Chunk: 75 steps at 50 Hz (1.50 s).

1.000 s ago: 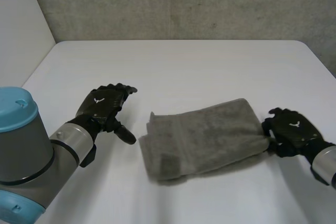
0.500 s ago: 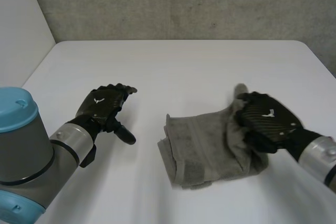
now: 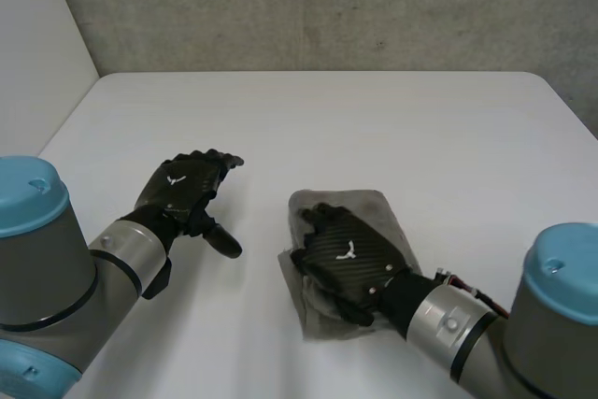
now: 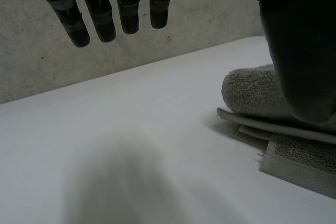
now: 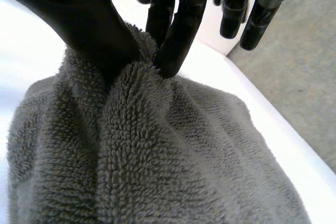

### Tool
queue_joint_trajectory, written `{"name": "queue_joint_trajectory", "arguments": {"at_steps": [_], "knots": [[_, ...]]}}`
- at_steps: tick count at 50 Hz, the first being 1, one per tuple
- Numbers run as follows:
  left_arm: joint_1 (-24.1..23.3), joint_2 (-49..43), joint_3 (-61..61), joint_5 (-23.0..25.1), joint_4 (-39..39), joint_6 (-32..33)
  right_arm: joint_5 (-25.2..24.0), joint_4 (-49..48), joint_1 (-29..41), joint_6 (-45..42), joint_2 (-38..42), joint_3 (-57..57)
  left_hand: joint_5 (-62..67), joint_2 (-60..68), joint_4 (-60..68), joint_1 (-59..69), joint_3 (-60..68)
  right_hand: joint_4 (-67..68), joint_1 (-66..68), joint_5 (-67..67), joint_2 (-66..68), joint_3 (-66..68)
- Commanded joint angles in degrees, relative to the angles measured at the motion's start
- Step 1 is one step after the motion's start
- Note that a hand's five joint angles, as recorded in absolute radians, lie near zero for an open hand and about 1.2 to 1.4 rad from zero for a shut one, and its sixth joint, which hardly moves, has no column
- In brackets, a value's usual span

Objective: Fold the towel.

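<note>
Pinching folded towel (image 3: 374, 207), right hand (image 3: 346, 254) atop it, left hand (image 3: 182, 184) relaxed, holding nothing, nearby

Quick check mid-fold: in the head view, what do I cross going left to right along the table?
left arm → left hand → towel → right arm

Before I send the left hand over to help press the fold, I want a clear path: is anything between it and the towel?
Nothing visible does: only bare table separates the open left hand from the towel. The right hand lies on the towel, pinching a ridge of it.
</note>
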Motion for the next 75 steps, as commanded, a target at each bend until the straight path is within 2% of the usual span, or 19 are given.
{"name": "queue_joint_trajectory", "arguments": {"at_steps": [1,2,3,4,5,6,8,13,17,21,23,25,31,34,41,47,55,64,75], "knots": [[0.0,0.0,0.0,0.0,0.0,0.0,3.7,-1.5,3.0,0.9,3.0,-0.6,-3.2,-3.2,-3.2,-6.5,-2.8,-3.0,8.5,4.2,3.1,-0.3],[0.0,0.0,0.0,0.0,0.0,0.0,3.7,-1.5,3.0,0.9,3.0,-0.6,-3.2,-3.2,-3.2,-6.5,-2.8,-3.0,8.5,4.2,3.1,-0.3],[0.0,0.0,0.1,0.0,0.0,0.0,4.7,-1.5,3.3,1.1,3.3,-0.7,-3.2,-3.2,-3.2,-6.5,-2.8,-3.0,-13.1,-17.4,-18.5,-0.3],[0.0,0.0,0.1,0.0,0.0,0.0,5.7,-1.4,3.4,1.3,3.5,-0.9,-3.2,-3.2,-3.2,-6.5,-2.8,-3.0,-43.6,-47.9,-49.1,-0.3],[0.0,0.0,0.1,0.0,0.1,0.0,5.8,-1.4,3.4,1.3,3.5,-0.9,-3.2,-3.2,-3.2,-6.5,-2.8,-3.0,-43.9,-48.2,-49.4,-0.3],[0.0,0.0,0.1,0.0,0.2,0.0,6.6,-1.3,2.9,1.7,3.5,-1.2,-3.2,-3.2,-3.2,-6.5,-2.8,-3.0,-69.1,-65.8,-74.5,-0.3],[0.0,0.0,0.2,0.0,0.3,0.0,7.2,-1.0,2.7,3.0,3.1,-1.5,-3.2,-3.2,-3.2,-6.5,-2.8,-3.0,-71.5,-65.8,-76.9,-0.3],[-0.4,0.0,1.7,-0.3,0.4,0.5,6.9,0.2,1.3,9.4,-2.0,-1.8,-3.2,-3.2,-3.2,-6.5,-2.8,-3.0,-71.5,-65.8,-76.9,-0.3],[-1.5,-0.8,3.9,-1.5,0.2,0.4,5.2,4.7,-5.2,16.2,-8.1,-2.3,-3.2,-3.2,-3.2,-6.5,-2.8,-3.0,-71.5,-65.8,-76.9,-0.3],[-3.8,-2.2,6.1,-3.4,0.0,0.1,2.0,9.2,-9.3,18.5,-9.0,-4.5,-3.2,-3.2,-3.2,-6.5,-2.8,-3.0,-71.5,-65.8,-76.9,-0.3],[-5.5,-3.1,7.3,-4.8,-0.1,0.1,-1.9,15.1,-12.2,19.3,-9.1,-6.8,-3.2,-3.2,-3.2,-6.5,-2.8,-3.0,-71.5,-65.8,-76.9,-0.3],[-8.6,-5.3,9.7,-7.2,-0.2,-0.2,-3.6,17.0,-14.3,19.2,-8.9,-7.7,-3.2,-3.2,-3.2,-6.5,-2.8,-3.0,-71.5,-65.8,-76.9,-0.3],[-11.4,-9.3,12.6,-9.8,-1.6,-1.6,-6.7,19.3,-20.8,18.8,-7.1,-9.9,-3.2,-3.2,-3.2,-6.5,-2.8,-3.0,-71.5,-65.8,-76.9,-0.3],[-12.7,-12.1,14.2,-10.1,-3.5,-4.2,-7.1,19.2,-21.0,18.8,-5.0,-10.5,-3.2,-3.2,-3.2,-6.5,-2.8,-3.0,-71.5,-65.8,-76.9,-0.3],[-15.4,-19.1,17.6,-10.1,-6.9,-9.1,-7.3,16.9,-21.1,18.4,6.2,-11.9,-3.2,-3.2,-3.2,-6.5,-2.8,-3.0,-71.5,-65.8,-76.9,-0.3],[-17.4,-21.3,18.1,-10.7,-7.1,-9.3,-6.7,15.2,-20.6,14.3,13.4,-12.9,-3.2,-3.2,-3.2,-6.5,-2.8,-3.0,-71.5,-65.8,-76.9,-0.3],[-18.7,-23.6,17.7,-13.0,-6.7,-8.3,-5.4,12.5,-20.6,8.5,15.5,-12.8,-3.2,-3.2,-3.2,-6.5,-2.8,-3.0,-71.5,-65.8,-76.9,-0.3],[-18.7,-22.4,16.9,-15.1,-6.7,-6.7,-3.8,12.8,-20.6,6.2,14.8,-13.0,-3.2,-3.2,-3.2,-6.5,-2.8,-3.0,-71.5,-65.8,-76.9,-0.3],[-16.4,-9.4,19.1,-15.2,-6.9,-3.8,-3.0,16.6,-20.0,11.5,-1.1,-15.2,-3.2,-3.4,-3.2,-6.7,-2.8,-3.0,-71.5,-65.8,-76.9,-0.3]]}}
